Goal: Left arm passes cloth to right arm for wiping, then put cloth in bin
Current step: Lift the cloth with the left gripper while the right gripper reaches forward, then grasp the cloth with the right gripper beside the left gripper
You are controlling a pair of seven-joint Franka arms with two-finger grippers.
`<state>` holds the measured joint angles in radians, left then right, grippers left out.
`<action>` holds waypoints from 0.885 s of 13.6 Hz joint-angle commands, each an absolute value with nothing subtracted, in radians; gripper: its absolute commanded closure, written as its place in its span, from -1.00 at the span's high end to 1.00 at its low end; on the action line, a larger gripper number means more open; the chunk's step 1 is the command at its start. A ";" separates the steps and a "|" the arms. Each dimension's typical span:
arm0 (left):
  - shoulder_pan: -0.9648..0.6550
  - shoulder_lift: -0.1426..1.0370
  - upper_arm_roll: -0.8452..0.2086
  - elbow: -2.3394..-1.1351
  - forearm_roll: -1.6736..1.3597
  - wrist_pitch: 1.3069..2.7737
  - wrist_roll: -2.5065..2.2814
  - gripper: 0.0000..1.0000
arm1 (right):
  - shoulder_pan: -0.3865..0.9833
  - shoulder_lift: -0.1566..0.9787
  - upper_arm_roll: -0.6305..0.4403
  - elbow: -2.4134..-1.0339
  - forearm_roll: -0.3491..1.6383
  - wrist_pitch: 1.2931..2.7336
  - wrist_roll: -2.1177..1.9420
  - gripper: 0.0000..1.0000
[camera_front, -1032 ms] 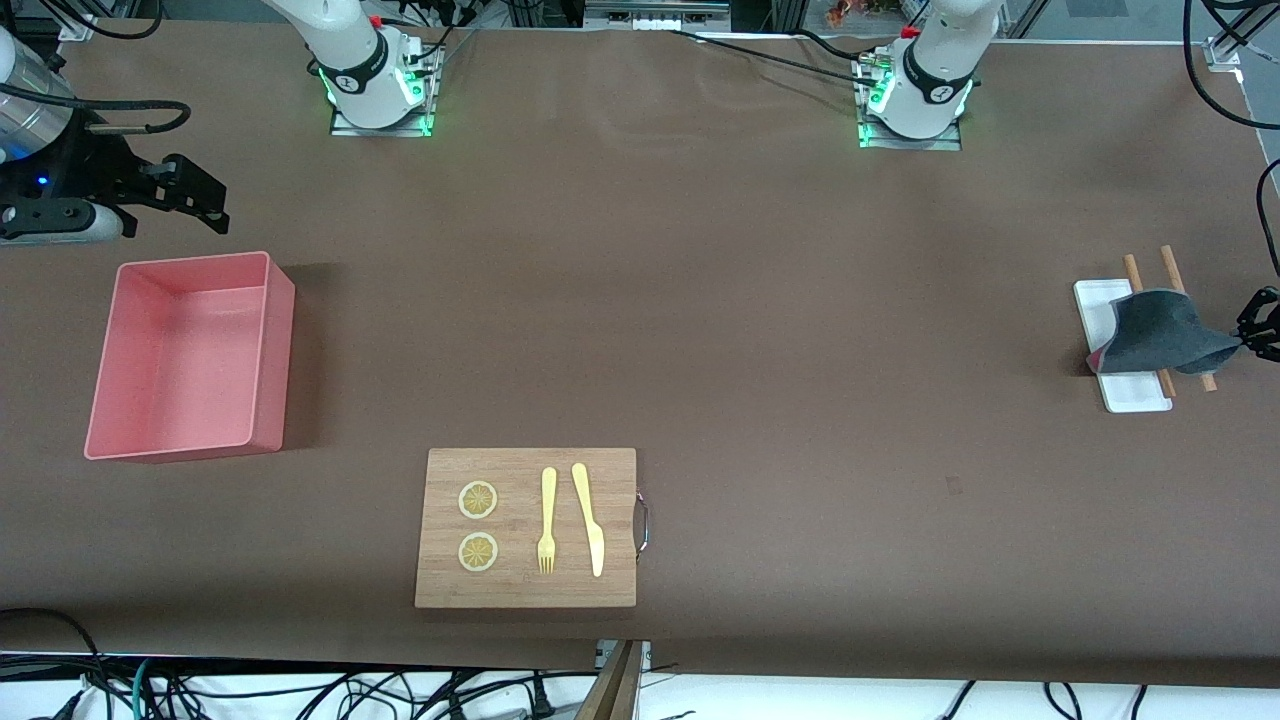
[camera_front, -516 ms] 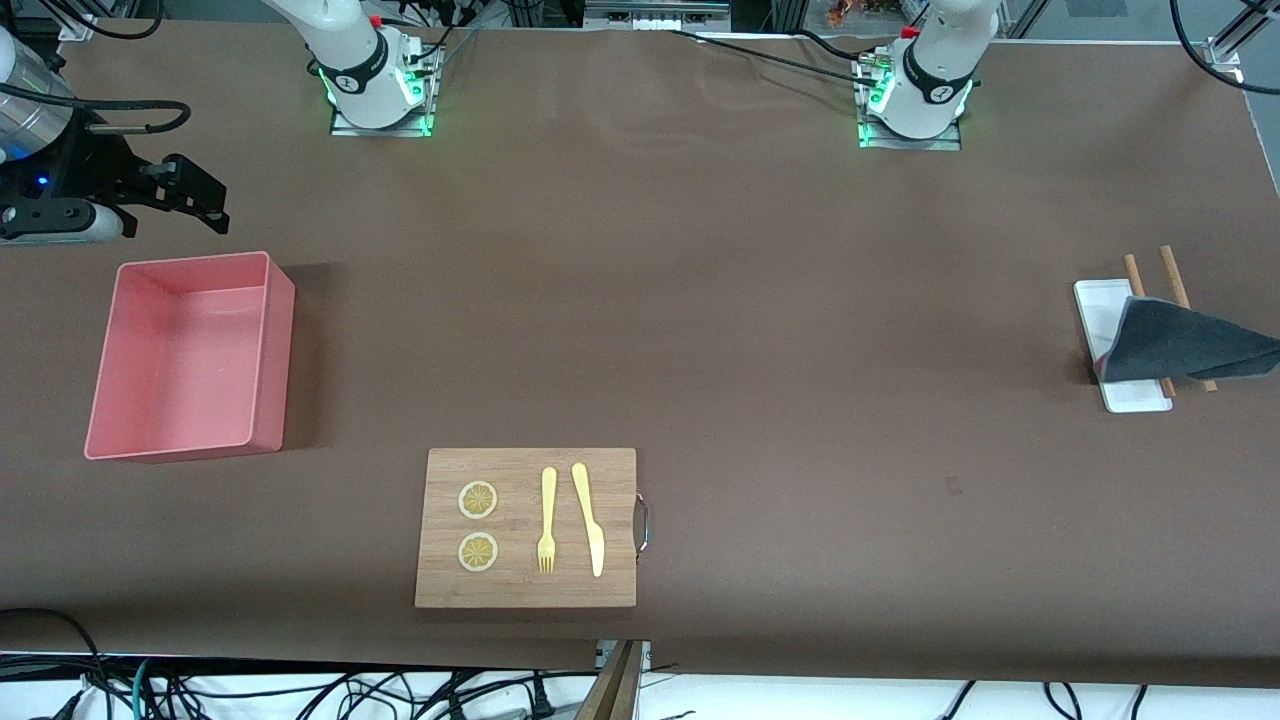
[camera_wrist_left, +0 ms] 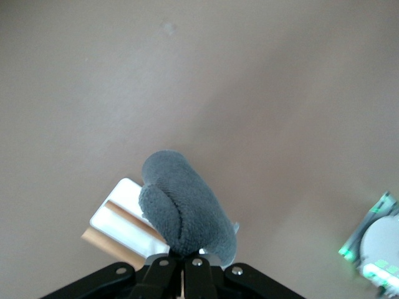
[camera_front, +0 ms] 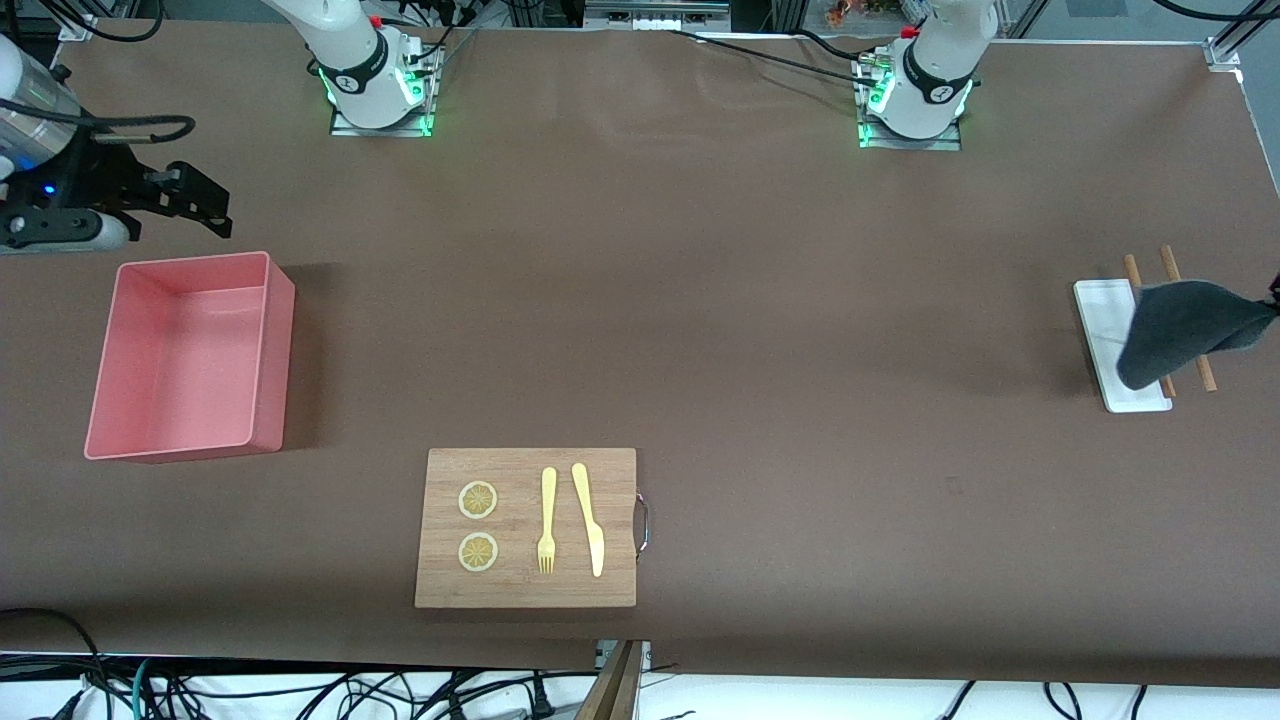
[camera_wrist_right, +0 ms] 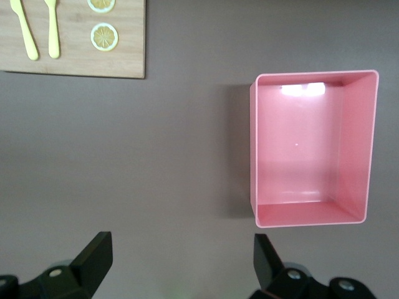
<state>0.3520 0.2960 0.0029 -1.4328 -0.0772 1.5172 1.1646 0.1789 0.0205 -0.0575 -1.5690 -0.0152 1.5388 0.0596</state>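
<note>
The dark grey cloth [camera_front: 1185,330] hangs bunched over the small white tray [camera_front: 1100,345] at the left arm's end of the table. My left gripper [camera_front: 1273,300] is shut on its top edge, mostly cut off by the picture's edge. In the left wrist view the cloth [camera_wrist_left: 184,208] hangs from the closed left gripper [camera_wrist_left: 190,265]. The pink bin [camera_front: 270,300] stands empty at the right arm's end. My right gripper [camera_front: 195,200] hovers open and empty over the table beside the bin, and waits. In the right wrist view it [camera_wrist_right: 181,255] is wide open, with the bin [camera_wrist_right: 252,149] close by.
Two wooden sticks [camera_front: 1168,262] lie along the white tray's right edge. A wooden board [camera_front: 525,470] with two lemon slices, a yellow fork [camera_front: 547,520] and a yellow knife [camera_front: 588,518] lies near the table's front edge. The board also shows in the right wrist view [camera_wrist_right: 75,59].
My left gripper has lifted the cloth up off the tray. The cloth now hangs bunched and its pink underside no longer shows. The right gripper has barely shifted.
</note>
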 commanded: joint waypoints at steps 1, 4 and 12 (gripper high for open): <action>0.182 0.212 0.008 -1.439 -0.014 1.425 0.850 -1.00 | 0.189 0.034 -0.048 -1.569 -0.003 1.523 0.057 1.00; 0.039 0.212 -0.041 -1.376 -0.029 1.361 0.497 -1.00 | 0.232 0.063 -0.035 -1.572 0.008 1.535 0.063 1.00; -0.050 0.250 -0.290 -1.358 -0.178 1.402 -0.023 -1.00 | 0.273 0.225 -0.031 -1.526 0.481 1.568 -0.453 1.00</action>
<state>-0.0381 0.2259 -0.2723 -1.3885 -0.1507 1.3918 0.0466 0.2742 0.1625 -0.0243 -1.5557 0.3989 1.5600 -0.2760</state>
